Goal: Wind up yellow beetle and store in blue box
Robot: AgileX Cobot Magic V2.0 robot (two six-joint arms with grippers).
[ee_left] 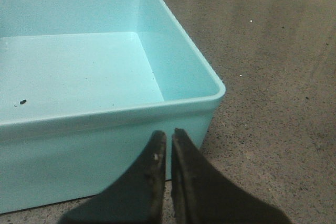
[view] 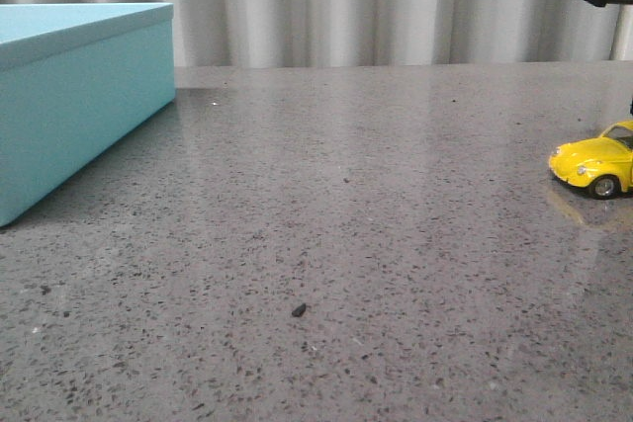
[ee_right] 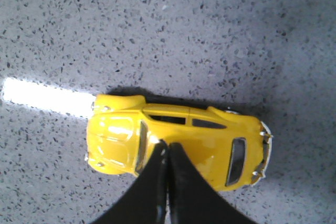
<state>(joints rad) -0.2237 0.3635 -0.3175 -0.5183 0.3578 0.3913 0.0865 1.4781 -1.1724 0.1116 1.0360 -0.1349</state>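
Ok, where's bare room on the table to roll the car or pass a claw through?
The widest bare stretch of the table runs between the blue box at far left and the yellow car at the right edge, with only a dark speck lying there. The box interior, seen from the left wrist, is bare too. It is tight only around the car, where the right claw hovers directly above.

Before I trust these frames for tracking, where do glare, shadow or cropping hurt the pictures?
Right wrist view: a blown-out white glare strip on the table beside the yellow beetle, with a dark shadow along the car's edge. Front view: the beetle is cropped by the frame edge and mirrored faintly in the tabletop. Left wrist view: evenly lit blue box.
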